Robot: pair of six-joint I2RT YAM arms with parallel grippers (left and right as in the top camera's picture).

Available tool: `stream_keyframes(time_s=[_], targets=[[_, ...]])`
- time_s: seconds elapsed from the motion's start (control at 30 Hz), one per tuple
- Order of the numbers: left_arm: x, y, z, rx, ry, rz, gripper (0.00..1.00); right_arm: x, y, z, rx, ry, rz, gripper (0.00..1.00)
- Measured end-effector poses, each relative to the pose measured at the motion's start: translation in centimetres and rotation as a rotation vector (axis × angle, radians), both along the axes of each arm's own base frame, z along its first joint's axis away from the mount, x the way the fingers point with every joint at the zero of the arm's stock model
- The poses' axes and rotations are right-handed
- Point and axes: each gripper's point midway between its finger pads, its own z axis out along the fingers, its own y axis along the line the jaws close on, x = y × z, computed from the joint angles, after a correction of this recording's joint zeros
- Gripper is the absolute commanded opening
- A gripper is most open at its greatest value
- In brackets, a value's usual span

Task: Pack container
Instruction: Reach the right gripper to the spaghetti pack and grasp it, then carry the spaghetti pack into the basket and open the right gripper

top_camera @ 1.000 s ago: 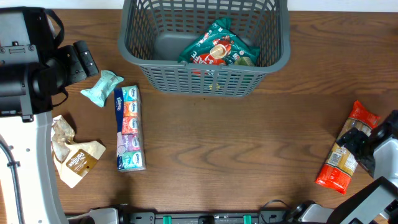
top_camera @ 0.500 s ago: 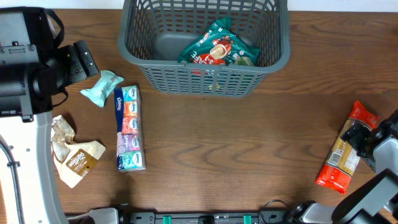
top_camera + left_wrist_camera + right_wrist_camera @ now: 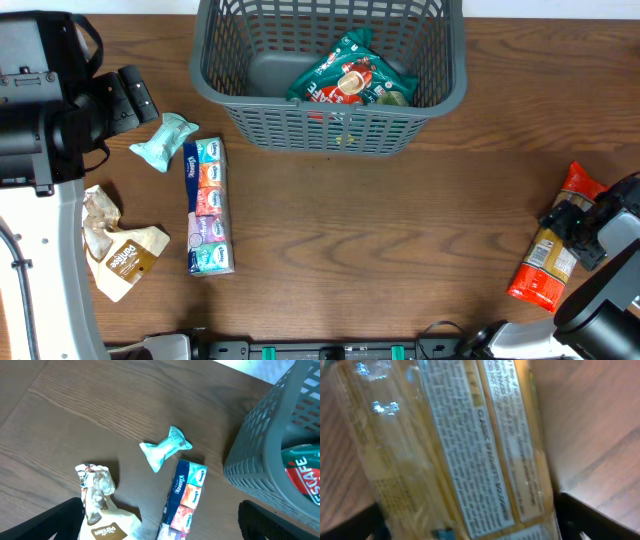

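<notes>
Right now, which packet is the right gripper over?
The red-ended packet at far right: the right gripper straddles it. The teal packet, tissue pack and brown packet lie far left; a green packet sits in the basket.

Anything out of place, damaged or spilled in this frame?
Nothing spilled. The brown pouch at the left of the table is crumpled at its top, and the green-and-red packet in the container looks propped up at a tilt rather than flat.

White label strip on the clear yellow plastic packet (image 3: 470,455), near right: "CLASSIC". Red-and-green foil packet (image 3: 303,478) in the dark grey plastic basket (image 3: 260,435), far: letters ending "AFE".
</notes>
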Motion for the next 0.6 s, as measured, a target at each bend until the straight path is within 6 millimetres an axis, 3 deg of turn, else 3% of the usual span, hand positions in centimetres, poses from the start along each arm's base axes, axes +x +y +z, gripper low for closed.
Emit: stream_keyframes(time_s=[0.07,0.33,0.4,0.53,0.6], targets=[[0.0,0.0,0.0,0.000,0.000,0.000,0.99,0.0,0.0,0.0,0.000,-0.002,0.001,0.54],[0.0,0.0,0.0,0.000,0.000,0.000,0.99,0.8,0.0,0.4,0.010,-0.032,0.010,0.09],[0.0,0.0,0.0,0.000,0.000,0.000,0.98,1.4,0.1,0.8,0.021,-0.061,0.014,0.02],[0.0,0.0,0.0,0.000,0.000,0.000,0.99,2.8,1.1,1.3,0.065,-0.121,0.050,0.01],[0.0,0.0,0.0,0.000,0.000,0.000,0.98,4.0,2.6,1.5,0.105,-0.146,0.096,0.01]])
